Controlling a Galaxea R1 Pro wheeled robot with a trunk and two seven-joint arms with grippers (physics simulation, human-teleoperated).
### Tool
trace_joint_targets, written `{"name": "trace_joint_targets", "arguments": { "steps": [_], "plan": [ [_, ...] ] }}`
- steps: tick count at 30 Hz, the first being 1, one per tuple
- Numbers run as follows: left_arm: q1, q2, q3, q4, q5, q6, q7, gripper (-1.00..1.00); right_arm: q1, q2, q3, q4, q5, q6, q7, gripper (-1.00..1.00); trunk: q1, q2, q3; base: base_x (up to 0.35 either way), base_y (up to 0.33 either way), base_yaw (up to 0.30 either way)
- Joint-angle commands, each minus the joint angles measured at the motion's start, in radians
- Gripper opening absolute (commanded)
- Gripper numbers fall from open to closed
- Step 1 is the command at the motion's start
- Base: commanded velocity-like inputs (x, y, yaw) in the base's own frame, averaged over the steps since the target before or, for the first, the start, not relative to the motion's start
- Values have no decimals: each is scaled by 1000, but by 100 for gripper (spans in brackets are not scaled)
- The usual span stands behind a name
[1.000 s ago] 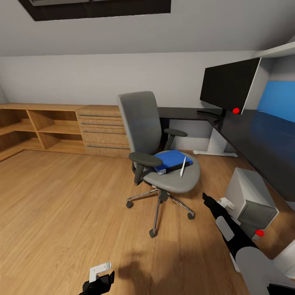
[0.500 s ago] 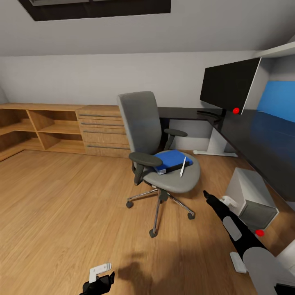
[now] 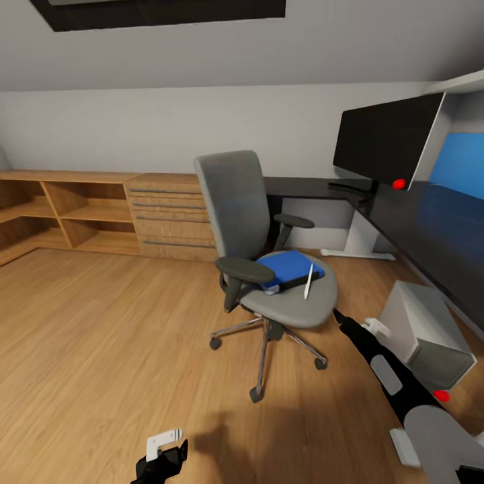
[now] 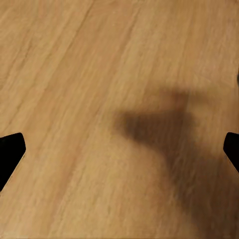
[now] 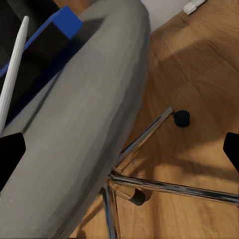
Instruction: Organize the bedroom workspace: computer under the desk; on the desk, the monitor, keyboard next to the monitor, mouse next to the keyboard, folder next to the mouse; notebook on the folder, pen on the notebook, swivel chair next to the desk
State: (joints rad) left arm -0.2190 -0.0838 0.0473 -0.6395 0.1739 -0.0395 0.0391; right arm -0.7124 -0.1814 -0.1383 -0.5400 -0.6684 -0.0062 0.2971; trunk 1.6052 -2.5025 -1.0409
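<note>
The grey swivel chair (image 3: 236,195) stands on the wood floor, out from the black desk (image 3: 430,225). On its seat lies the blue folder (image 3: 293,266) with a dark strip along its near edge, and the pale pen (image 3: 308,281) rests slanted across it. I cannot make out the notebook. The monitor (image 3: 390,138) stands on the desk, and the computer (image 3: 425,331) sits on the floor below it. Keyboard and mouse are out of view. My right gripper (image 3: 338,316) is open just below the seat's front edge (image 5: 74,129). My left gripper (image 3: 165,457) hangs open over bare floor (image 4: 119,74).
A light wooden dresser with shelves (image 3: 101,212) runs along the back wall at left. The chair's chrome star base (image 5: 149,184) and castors (image 3: 255,395) spread over the floor beneath the seat. A blue wall panel (image 3: 460,165) sits behind the desk.
The whole picture has shifted, so the camera moved nearer the chair. My right gripper now sits closer under the seat's front edge. The left gripper stays put.
</note>
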Motion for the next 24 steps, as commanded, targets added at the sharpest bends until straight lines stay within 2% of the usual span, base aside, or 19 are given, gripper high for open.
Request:
{"name": "trace_joint_targets", "arguments": {
  "steps": [1,16,24],
  "plan": [
    [0,-1,1,1,9,-4,1,100,0,-2,-1,3,-9,0,9,100,0,0,-1,178,41,0],
    [0,-2,0,2,9,-8,1,100,1,-11,-1,3,-10,-3,15,100,0,0,-1,136,9,0],
    [0,-3,-6,3,9,-8,1,100,1,-20,-1,4,-10,-3,14,100,0,0,-1,38,0,0]
  ]
}}
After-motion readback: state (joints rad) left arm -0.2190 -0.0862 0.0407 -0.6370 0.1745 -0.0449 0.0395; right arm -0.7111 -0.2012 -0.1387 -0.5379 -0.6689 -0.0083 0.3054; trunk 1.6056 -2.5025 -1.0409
